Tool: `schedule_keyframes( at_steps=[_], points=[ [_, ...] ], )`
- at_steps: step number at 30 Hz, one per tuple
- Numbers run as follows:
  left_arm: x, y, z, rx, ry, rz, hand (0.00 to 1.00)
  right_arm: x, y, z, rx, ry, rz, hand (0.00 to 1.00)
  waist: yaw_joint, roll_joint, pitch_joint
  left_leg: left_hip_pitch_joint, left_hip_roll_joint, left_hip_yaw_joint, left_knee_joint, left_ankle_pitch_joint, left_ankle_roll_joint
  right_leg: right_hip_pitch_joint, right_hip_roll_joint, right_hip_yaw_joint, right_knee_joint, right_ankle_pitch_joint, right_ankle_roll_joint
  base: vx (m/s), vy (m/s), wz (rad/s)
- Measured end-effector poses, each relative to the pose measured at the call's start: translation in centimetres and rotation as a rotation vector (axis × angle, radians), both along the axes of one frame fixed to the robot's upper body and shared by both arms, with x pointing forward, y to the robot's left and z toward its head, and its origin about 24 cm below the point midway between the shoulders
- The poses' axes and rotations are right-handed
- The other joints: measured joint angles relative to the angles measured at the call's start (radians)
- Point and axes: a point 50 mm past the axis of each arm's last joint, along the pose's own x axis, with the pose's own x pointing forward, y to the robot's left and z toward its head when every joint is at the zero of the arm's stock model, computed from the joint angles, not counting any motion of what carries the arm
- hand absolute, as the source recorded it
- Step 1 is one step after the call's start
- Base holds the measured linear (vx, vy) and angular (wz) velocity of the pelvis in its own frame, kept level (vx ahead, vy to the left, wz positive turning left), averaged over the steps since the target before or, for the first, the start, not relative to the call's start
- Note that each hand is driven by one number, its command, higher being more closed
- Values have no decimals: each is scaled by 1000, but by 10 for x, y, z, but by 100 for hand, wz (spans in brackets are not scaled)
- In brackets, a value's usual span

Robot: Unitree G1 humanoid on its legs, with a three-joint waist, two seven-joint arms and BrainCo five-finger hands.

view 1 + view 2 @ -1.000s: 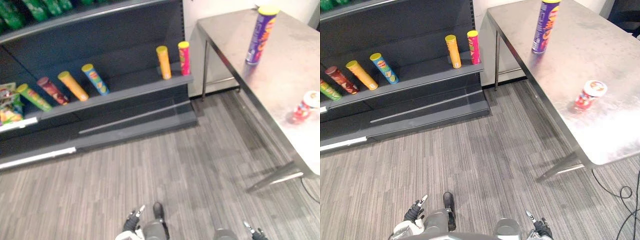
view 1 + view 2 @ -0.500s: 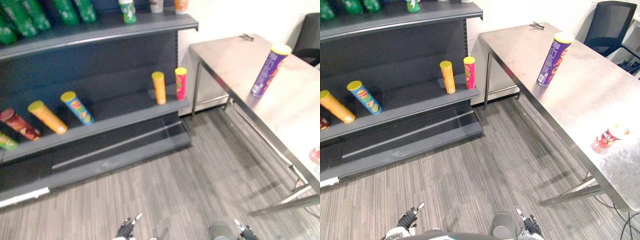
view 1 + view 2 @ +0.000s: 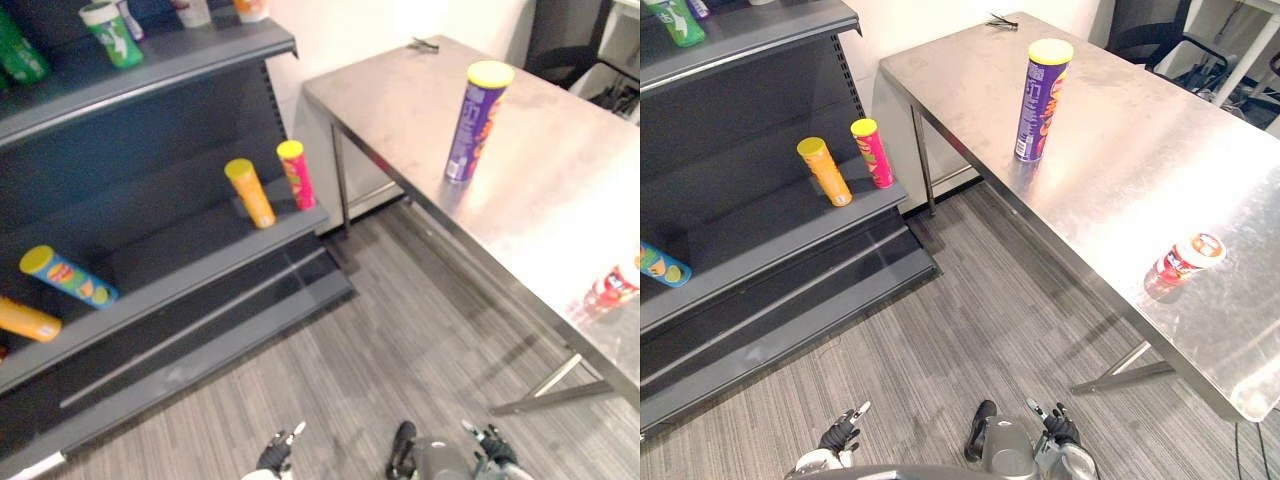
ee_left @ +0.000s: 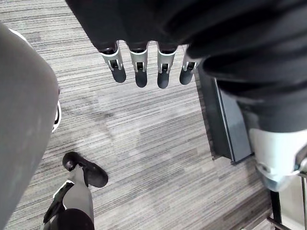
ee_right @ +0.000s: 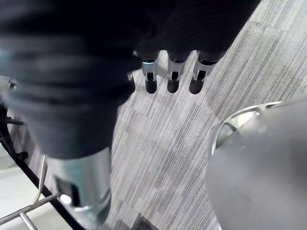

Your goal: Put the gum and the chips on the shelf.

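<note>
A tall purple chips can (image 3: 1040, 100) with a yellow lid stands upright near the left front edge of the steel table (image 3: 1120, 170). A small red and white gum tub (image 3: 1185, 258) sits near the table's right front edge. The dark shelf (image 3: 760, 235) stands to the left. My left hand (image 3: 840, 434) and right hand (image 3: 1058, 428) hang low over the striped floor, far from both items. In the wrist views the left hand's fingers (image 4: 139, 67) and the right hand's fingers (image 5: 170, 76) are straight and hold nothing.
On the middle shelf board stand an orange can (image 3: 825, 172) and a pink can (image 3: 872, 153); a blue can (image 3: 68, 278) lies further left. A green can (image 3: 110, 20) sits on the upper board. A black chair (image 3: 1150, 25) stands behind the table.
The camera has swung to the right: the shelf has slid left in the picture and the table is more central. Both hands stay low and empty.
</note>
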Motion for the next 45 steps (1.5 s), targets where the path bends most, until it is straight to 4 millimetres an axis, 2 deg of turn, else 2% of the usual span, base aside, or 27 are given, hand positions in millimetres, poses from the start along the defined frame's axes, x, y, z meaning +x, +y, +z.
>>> schedule_keyframes(
  at_steps=[1,3,4,5,6,7,8,9,11,13,16,17,18,19,21,23,24,26,27,28,29,30,32,34,38,43,45],
  points=[
    [0,1,0,3,0,1,0,0,0,0,2,0,-2,0,0,-4,1,-4,1,14,23,-2,-3,-1,-4,1,3,-2,-2,-52,-21,-45],
    [1,5,1,14,-6,10,0,0,1,0,4,2,7,0,0,-15,-3,-58,38,54,184,-12,-18,-14,-10,9,14,-10,-2,8,-46,-65],
    [4,7,2,19,-16,13,0,0,2,0,4,3,15,0,0,-13,-4,-109,94,70,340,-9,-16,-11,-1,11,0,-10,-2,61,-26,-104],
    [4,7,2,13,-20,31,0,0,-1,0,-4,4,24,0,0,10,-4,-141,161,67,464,12,1,10,31,20,-31,-9,-3,100,-15,-116],
    [4,6,2,7,-20,43,0,0,-3,1,-7,4,22,0,1,17,-3,-150,190,65,513,29,24,20,47,28,-35,-9,-5,151,13,-136],
    [1,6,1,3,-12,62,0,-3,-4,0,-4,8,2,0,2,15,-3,-167,211,47,608,83,46,24,69,70,-22,-12,-12,189,-2,-144],
    [0,10,2,10,-14,89,0,-7,-8,0,-10,16,-7,0,3,8,0,-180,230,12,689,133,39,38,93,133,-18,-21,-29,181,-3,-143],
    [-2,11,1,12,-10,98,0,-9,-9,0,-10,20,-11,0,2,5,2,-189,234,-6,710,105,38,42,99,157,-18,-24,-34,183,-5,-128],
    [1,10,2,10,-18,109,0,-24,-22,-1,-21,51,-80,0,-1,6,2,-233,211,-47,708,-16,33,75,116,253,-24,-30,-42,196,22,-112],
    [0,12,2,8,-23,134,0,-37,-29,-3,-21,82,-138,0,2,6,1,-297,184,-115,650,-61,29,102,123,319,-37,-31,-41,202,66,-110],
    [0,13,3,2,-29,157,0,-47,-35,-4,-26,100,-183,0,0,6,2,-359,148,-251,442,-62,20,119,131,415,-38,-40,-25,159,126,-106],
    [0,13,3,4,-31,158,0,-50,-36,-3,-27,102,-201,0,1,6,1,-379,130,-331,334,-61,17,128,133,463,-34,-47,-13,220,233,-124],
    [0,13,3,5,-35,160,0,-54,-39,-3,-29,106,-225,0,1,6,1,-381,110,-410,226,-46,-6,130,133,507,-25,-57,3,203,211,-112],
    [0,14,3,5,-36,161,0,-55,-39,-3,-30,107,-229,0,1,6,1,-381,101,-440,181,-38,-16,128,132,529,-16,-62,11,196,237,-110],
    [-1,13,2,-1,-32,172,0,-59,-42,-3,-30,109,-259,0,0,9,-1,-379,81,-504,85,-10,-34,128,126,606,21,-96,60,232,314,-98],
    [-6,9,0,-17,-16,182,0,-66,-44,-3,-37,123,-266,0,0,31,-14,-356,76,-497,37,19,-31,124,132,656,57,-136,98,243,406,-86],
    [-8,9,0,-23,-13,193,0,-70,-43,-4,-33,131,-278,0,1,35,-25,-333,61,-487,31,73,-49,126,124,691,87,-162,123,275,490,-83],
    [-11,15,-1,-5,1,180,0,-74,-27,-9,17,140,-289,0,-7,-2,-59,-320,9,-428,18,49,-17,128,67,725,52,-156,150,217,357,-54],
    [-11,18,0,2,4,170,0,-75,-23,-10,34,140,-298,0,-5,-12,-65,-313,-5,-408,11,44,-11,130,51,735,31,-149,162,230,373,-58],
    [-13,19,-1,11,15,144,0,-74,-17,-12,55,139,-301,0,-5,-34,-79,-306,-23,-364,6,34,7,130,27,760,-10,-129,187,213,369,-81],
    [-14,20,-1,16,20,139,0,-71,-14,-12,63,132,-305,0,-1,-30,-78,-297,-31,-326,4,19,18,132,13,770,-47,-97,200,197,336,-89],
    [-14,20,-1,16,21,138,0,-69,-14,-12,64,128,-303,0,0,-34,-81,-291,-32,-303,3,13,21,133,9,770,-66,-78,206,147,264,-102],
    [-16,17,-2,17,35,112,0,-60,-17,-10,61,104,-323,0,-2,-7,-79,-260,-32,-233,-16,10,24,133,-1,708,-117,5,211,88,177,-91],
    [-16,14,-3,20,42,69,0,-64,-19,-11,51,117,-331,0,-3,6,-81,-230,-42,-217,-29,11,24,148,-11,659,-145,32,216,74,103,-62],
    [-14,9,-3,18,40,29,0,-75,-15,-14,61,170,-351,0,-4,12,-85,-198,-55,-226,-44,11,24,177,-26,617,-169,35,220,50,24,-14],
    [-14,10,-3,20,40,26,0,-76,-25,-12,46,154,-440,0,1,12,-88,-192,-55,-241,-108,13,28,180,-22,565,-215,35,220,-29,-27,7],
    [-14,10,-3,22,40,23,0,-82,-34,-10,34,151,-528,0,1,9,-90,-191,-58,-246,-121,21,35,184,-26,548,-240,40,215,-76,-30,0]
  ],
)
